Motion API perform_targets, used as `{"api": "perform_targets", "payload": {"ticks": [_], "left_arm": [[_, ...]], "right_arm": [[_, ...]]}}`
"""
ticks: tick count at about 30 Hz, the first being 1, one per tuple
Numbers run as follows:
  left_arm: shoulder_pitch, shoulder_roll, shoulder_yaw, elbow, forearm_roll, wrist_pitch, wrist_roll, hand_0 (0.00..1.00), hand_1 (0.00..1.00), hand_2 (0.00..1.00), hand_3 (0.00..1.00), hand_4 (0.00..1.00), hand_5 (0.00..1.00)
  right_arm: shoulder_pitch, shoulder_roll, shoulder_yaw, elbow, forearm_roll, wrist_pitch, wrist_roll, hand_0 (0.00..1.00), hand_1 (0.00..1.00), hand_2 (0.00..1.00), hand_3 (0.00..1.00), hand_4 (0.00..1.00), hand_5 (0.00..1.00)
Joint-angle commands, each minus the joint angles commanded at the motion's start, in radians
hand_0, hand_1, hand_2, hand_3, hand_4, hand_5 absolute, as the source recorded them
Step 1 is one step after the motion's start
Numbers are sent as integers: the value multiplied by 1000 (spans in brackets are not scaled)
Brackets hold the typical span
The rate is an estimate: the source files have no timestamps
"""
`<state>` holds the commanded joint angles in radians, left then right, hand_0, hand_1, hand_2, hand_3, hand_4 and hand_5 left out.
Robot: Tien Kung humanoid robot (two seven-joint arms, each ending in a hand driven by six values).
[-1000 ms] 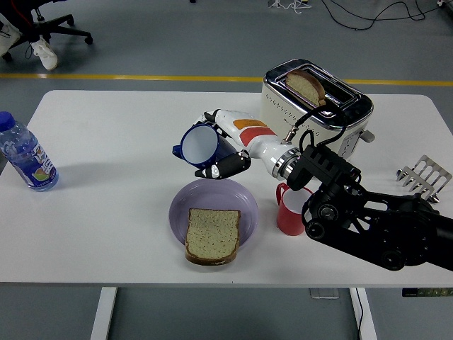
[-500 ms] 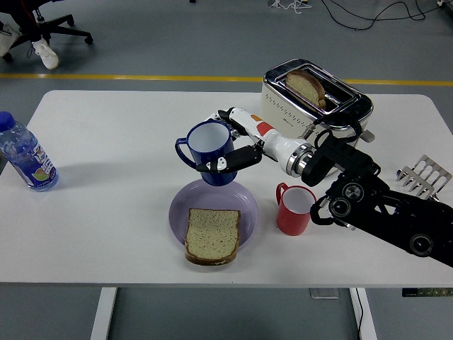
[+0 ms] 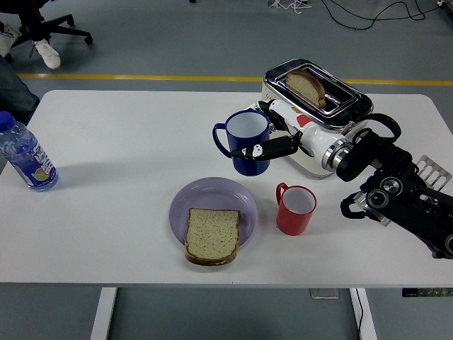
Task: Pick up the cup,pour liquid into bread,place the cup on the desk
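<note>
Blue cup (image 3: 248, 142) stands upright, mouth up, handle pointing left, right hand's fingers (image 3: 272, 147) wrapped around it.

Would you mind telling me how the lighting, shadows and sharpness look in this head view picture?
Head view: even, soft overhead light. The water bottle casts a faint shadow to its right on the white table. Mild glare shows on the toaster. The blue cup, held upright in the right hand, is sharp with no motion blur. The plate and bread are in focus.
</note>
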<state>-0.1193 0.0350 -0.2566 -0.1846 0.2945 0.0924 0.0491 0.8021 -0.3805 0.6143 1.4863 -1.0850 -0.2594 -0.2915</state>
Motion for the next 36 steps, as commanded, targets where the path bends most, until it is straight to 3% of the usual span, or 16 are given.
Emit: {"api": "perform_targets", "payload": {"ticks": [8,21,28,36], "left_arm": [[3,-2,-1,0,2,0,0,645,660,682,570,390,998],[4,-2,-5,-1,13,0,0,645,660,682,569,389,998],[6,-4,-2,-1,13,0,0,644,660,682,569,388,998],[6,-3,1,-1,16,0,0,645,659,682,569,389,998]], "right_arm": [[-103,-59,121,13,-29,-12,-3,248,200,393,464,714,2],[-286,-120,350,32,-100,-49,0,249,200,393,463,709,2],[-395,-114,467,38,-155,-71,28,249,201,394,465,673,2],[-524,-93,571,50,-163,-92,107,258,202,395,469,650,2]]}}
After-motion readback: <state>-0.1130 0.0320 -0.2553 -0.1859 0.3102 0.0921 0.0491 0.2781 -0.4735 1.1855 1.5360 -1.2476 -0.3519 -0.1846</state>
